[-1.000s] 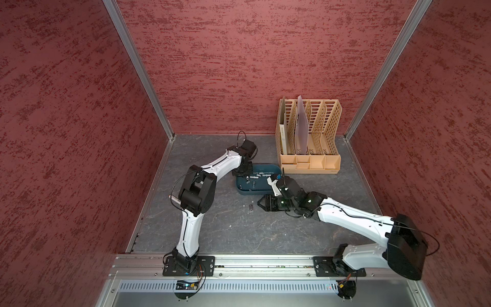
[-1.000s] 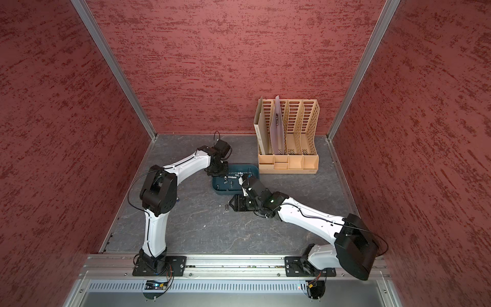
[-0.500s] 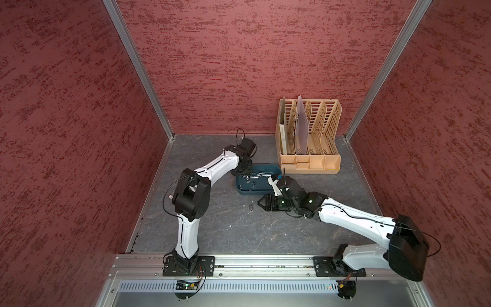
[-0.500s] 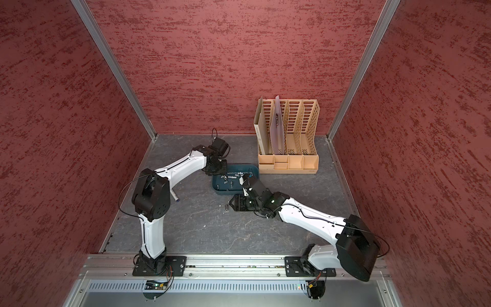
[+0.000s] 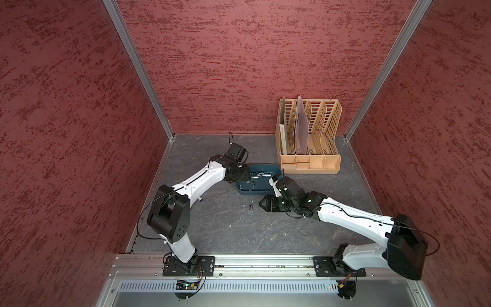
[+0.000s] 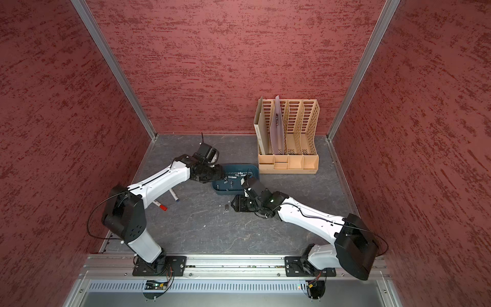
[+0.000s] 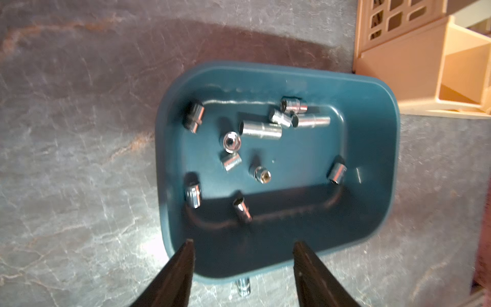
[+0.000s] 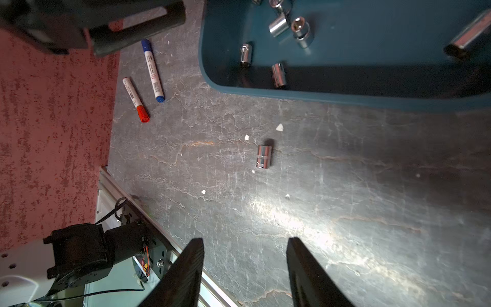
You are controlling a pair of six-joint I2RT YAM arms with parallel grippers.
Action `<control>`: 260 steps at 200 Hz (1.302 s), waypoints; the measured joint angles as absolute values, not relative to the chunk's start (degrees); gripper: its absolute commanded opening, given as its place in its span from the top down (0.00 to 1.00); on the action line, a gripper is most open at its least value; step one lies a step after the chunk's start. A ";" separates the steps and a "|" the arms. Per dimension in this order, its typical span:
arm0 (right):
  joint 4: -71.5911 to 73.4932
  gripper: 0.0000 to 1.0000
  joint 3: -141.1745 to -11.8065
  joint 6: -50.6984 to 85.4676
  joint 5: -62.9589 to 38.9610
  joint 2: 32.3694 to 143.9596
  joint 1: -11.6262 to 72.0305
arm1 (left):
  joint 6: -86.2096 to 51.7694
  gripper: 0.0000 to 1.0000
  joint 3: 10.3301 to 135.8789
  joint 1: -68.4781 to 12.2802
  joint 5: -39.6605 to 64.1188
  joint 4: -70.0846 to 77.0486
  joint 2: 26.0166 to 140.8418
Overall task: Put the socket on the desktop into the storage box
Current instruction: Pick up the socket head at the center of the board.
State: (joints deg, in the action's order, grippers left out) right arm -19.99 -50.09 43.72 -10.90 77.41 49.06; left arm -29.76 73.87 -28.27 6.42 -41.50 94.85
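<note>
Left end effector [image 7: 243,242] has widened, empty, over the storage box [image 7: 372,87]. Right end effector [image 8: 245,239], half open and empty, faces the socket [image 8: 263,156] on the counter [image 8: 345,212]; markers [image 8: 153,71] lie near its left edge.

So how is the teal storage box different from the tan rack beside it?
The storage box is shallow, dark teal, with solid walls and rounded corners; the file rack is tall, tan and perforated, split by dividers. The storage box holds loose shiny sockets on its floor; the file rack holds upright sheets. Both sit on the desktop, close together.
</note>
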 measured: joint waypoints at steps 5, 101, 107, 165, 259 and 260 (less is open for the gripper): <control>-20.25 0.45 -50.59 43.72 -10.83 77.87 49.10 | -29.82 0.37 72.66 -28.18 6.87 -41.32 93.67; -25.52 0.45 -62.46 43.20 -9.72 90.32 50.59 | -33.69 0.32 49.06 -23.86 13.96 -38.50 70.89; -26.20 0.45 -63.40 43.07 -9.56 91.31 50.74 | -34.04 0.32 47.72 -23.66 14.33 -38.52 69.73; -33.06 0.46 -71.29 43.03 -7.18 98.61 51.99 | -37.63 0.32 38.76 -22.39 17.80 -37.89 60.73; -40.34 0.47 -77.71 42.85 -4.67 105.49 53.10 | -40.23 0.32 34.15 -20.25 21.78 -35.88 58.15; -40.36 0.47 -77.76 42.85 -4.67 105.56 53.10 | -40.25 0.32 34.15 -20.25 21.80 -35.88 58.15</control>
State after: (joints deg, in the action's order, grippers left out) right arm -40.36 -77.76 42.85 -4.67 105.56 53.10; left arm -40.25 34.15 -20.25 21.80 -35.88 58.15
